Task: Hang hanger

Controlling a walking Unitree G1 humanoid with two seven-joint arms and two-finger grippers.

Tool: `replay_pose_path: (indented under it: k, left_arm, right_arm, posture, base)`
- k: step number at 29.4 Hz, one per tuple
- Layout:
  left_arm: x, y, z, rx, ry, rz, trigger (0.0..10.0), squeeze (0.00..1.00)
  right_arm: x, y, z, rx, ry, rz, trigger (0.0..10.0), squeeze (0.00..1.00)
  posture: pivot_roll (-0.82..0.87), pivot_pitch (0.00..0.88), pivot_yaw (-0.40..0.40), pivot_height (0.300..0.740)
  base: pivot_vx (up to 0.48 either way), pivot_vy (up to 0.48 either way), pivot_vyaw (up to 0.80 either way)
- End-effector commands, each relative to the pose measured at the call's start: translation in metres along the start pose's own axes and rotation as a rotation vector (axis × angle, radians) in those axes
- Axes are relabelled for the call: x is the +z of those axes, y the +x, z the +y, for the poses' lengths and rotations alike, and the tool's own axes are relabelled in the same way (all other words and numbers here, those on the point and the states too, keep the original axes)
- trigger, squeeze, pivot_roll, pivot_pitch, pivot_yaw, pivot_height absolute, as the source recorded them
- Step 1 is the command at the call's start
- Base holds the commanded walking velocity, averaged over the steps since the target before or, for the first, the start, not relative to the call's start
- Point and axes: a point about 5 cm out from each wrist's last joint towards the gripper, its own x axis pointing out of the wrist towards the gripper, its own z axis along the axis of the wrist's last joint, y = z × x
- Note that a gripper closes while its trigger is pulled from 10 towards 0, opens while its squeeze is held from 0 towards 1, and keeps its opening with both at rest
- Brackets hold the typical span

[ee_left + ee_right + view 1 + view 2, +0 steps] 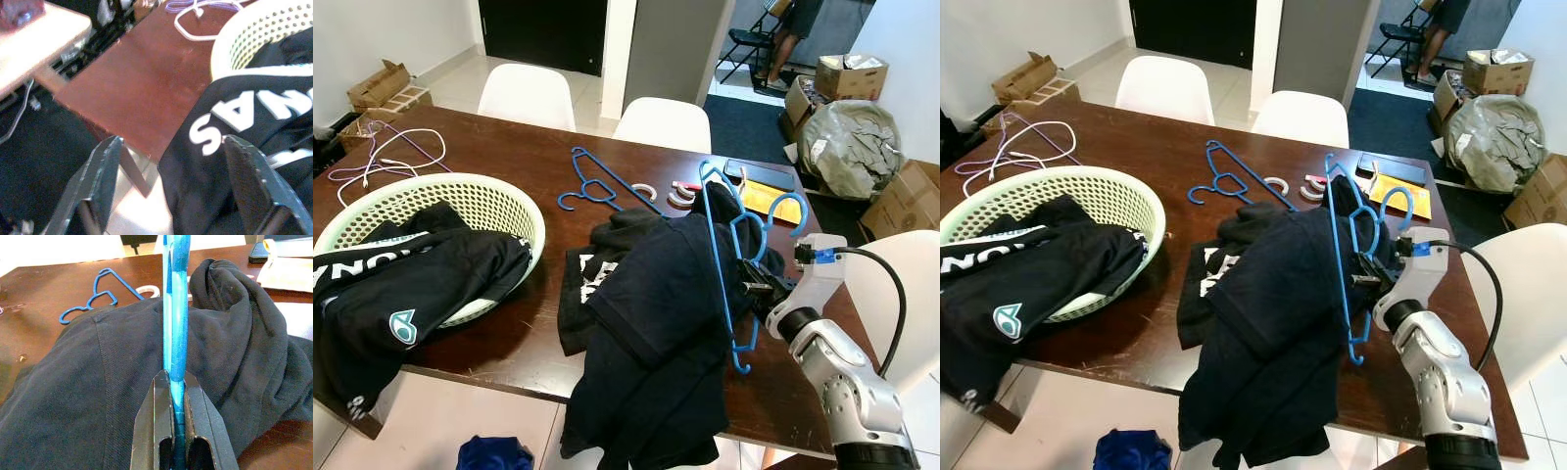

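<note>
1. The right gripper (pixel 177 431) is seen closed tight on a blue hanger (pixel 722 257); in the right wrist view the blue bar is pinched between the two black fingers (pixel 150 431) with no gap left on either side.
2. The hanger is held tilted up above the right part of the brown table (pixel 519 147), its hook end toward the far side and its lower end hanging near the table's front edge.
3. A dark shirt (pixel 656 323) is draped beside and under the hanger; it lies on the table and spills over the front edge. The hanger's long bar is seen running across the cloth.
4. The left gripper (pixel 171 191) is shown wide open and holding nothing; its two fingers are spread above the table's corner and a black garment with white letters (pixel 244 127).
5. That black garment (pixel 401 284) is laid in and over a pale green basket (pixel 499 201) at the table's left side.
6. A second blue hanger (pixel 597 181) lies flat on the table, beyond the shirt and well apart from the held one.
7. Near it, small rings of tape (pixel 644 192), a phone (pixel 759 174) and a yellow sheet (pixel 766 196) are seen.
8. Purple and white cords (pixel 382 162) lie at the far left corner.
9. Two white chairs (pixel 527 95) are placed behind the table, and a third (pixel 901 294) at its right.
</note>
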Motion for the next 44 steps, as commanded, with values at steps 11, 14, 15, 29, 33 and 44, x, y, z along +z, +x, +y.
replay_pose_path:
  k: [11,14,15,29,33,44]
  left_arm:
    - [-0.034,-0.023,-0.081,-0.250,0.038,0.179,10.0,0.00]
    - [-0.046,-0.025,-0.082,-0.211,0.044,0.242,10.0,0.00]
    - [-0.048,-0.026,-0.079,-0.164,0.048,0.252,10.0,0.00]
    - [0.007,-0.028,-0.038,0.190,0.101,-0.036,10.0,0.00]
    - [0.020,-0.026,-0.037,0.179,0.104,-0.103,10.0,0.00]
    - [-0.007,-0.034,-0.055,0.097,0.098,0.048,10.0,0.00]
  right_arm:
    - [-0.002,0.001,-0.003,-0.010,0.012,0.001,10.0,0.00]
    - [-0.002,0.001,-0.003,-0.010,0.012,0.002,10.0,0.00]
    - [-0.002,0.001,-0.003,-0.010,0.012,0.002,10.0,0.00]
    - [-0.002,0.002,-0.004,-0.006,0.011,0.003,10.0,0.00]
    - [-0.002,0.002,-0.004,-0.007,0.012,0.003,10.0,0.00]
    - [-0.003,0.002,-0.004,-0.005,0.009,0.008,10.0,0.00]
  posture:
    - [0.12,0.078,-0.087,0.740]
    - [0.12,0.076,-0.085,0.740]
    - [0.12,0.076,-0.085,0.740]
    - [0.13,0.075,-0.090,0.740]
    - [0.12,0.070,-0.086,0.740]
    - [0.13,0.068,-0.088,0.740]
  base:
    - [0.000,0.000,0.00]
    - [0.000,0.000,0.00]
    - [0.000,0.000,0.00]
    - [0.000,0.000,0.00]
    - [0.000,0.000,0.00]
    - [0.000,0.000,0.00]
